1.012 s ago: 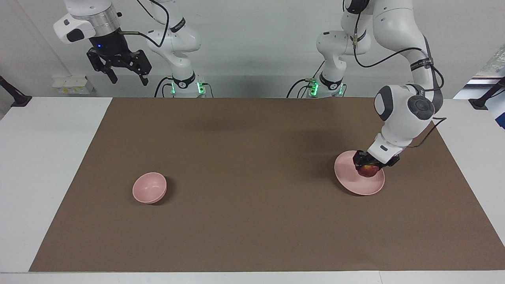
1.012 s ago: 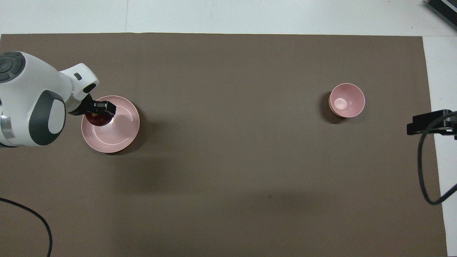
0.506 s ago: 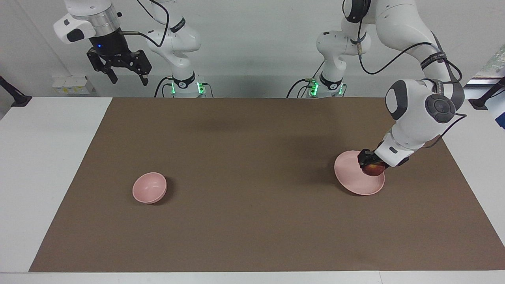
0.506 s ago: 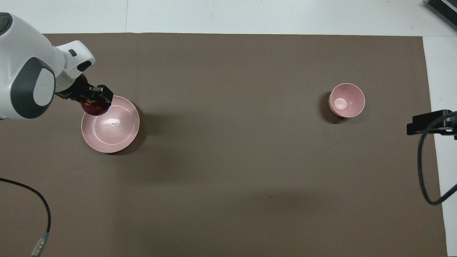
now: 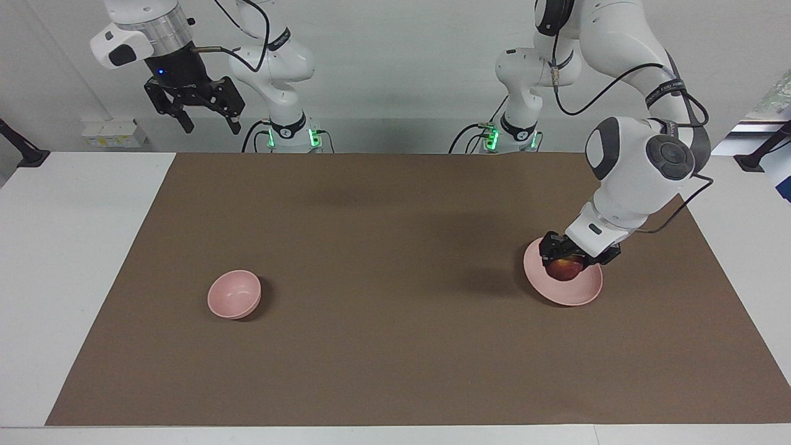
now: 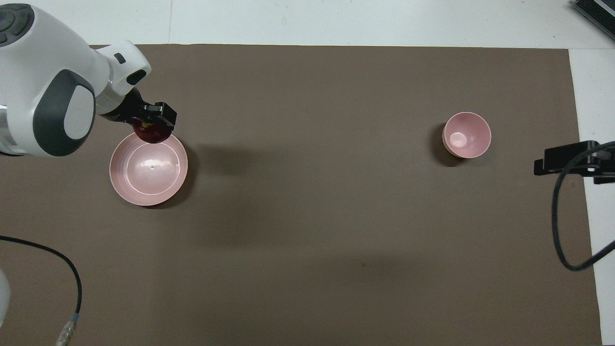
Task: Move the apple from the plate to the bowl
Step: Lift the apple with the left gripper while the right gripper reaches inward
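The apple (image 5: 564, 269) is held clamped in the left tool (image 5: 568, 259), lifted just over the plate (image 5: 578, 290) so it can be carried to the bowl (image 5: 234, 295). The right tool (image 5: 204, 117) is kept raised, open, empty, starting to move in.

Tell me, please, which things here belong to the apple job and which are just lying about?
Job:
- small dark red apple, held by left gripper
- flat pale pink plate
- small deep pink bowl

Lying about:
- brown table mat
- right gripper, starting to move in
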`<action>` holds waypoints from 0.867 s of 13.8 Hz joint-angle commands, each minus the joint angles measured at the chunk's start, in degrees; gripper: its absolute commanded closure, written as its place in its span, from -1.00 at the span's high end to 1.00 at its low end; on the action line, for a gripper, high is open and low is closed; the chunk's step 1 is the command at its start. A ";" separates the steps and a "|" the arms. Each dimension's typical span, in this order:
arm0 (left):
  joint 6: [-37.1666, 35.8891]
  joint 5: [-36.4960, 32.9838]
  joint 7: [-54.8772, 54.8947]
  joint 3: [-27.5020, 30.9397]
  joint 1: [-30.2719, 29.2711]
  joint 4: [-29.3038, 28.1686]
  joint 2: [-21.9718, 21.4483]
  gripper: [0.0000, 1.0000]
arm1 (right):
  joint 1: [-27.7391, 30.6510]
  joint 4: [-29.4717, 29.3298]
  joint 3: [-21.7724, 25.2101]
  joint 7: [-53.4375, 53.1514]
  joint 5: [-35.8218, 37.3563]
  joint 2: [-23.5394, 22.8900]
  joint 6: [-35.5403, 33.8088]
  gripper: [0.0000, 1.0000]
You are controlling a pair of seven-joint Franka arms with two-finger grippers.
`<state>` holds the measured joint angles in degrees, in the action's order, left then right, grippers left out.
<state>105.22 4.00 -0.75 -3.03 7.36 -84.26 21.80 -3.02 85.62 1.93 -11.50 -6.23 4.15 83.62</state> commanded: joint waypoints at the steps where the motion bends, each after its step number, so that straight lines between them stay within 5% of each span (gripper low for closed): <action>1: 0.08 6.06 -1.72 0.13 -0.85 0.94 0.00 -1.00 | -0.14 3.06 -0.43 -3.96 -4.82 1.29 2.42 1.00; 7: -9.67 17.76 -4.42 -0.23 -1.21 0.68 -1.05 -1.00 | -3.92 7.01 -1.13 -3.97 -9.83 1.21 9.27 1.00; 12: -14.07 32.54 -22.95 -1.28 -0.68 -1.43 -2.37 -1.00 | -5.24 12.54 -1.13 -3.62 -21.60 1.56 18.49 1.00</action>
<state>93.33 31.73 -17.88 -4.31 6.49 -84.24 21.14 -8.28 94.46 0.77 -15.11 -23.30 4.07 98.37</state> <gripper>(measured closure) 0.198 0.000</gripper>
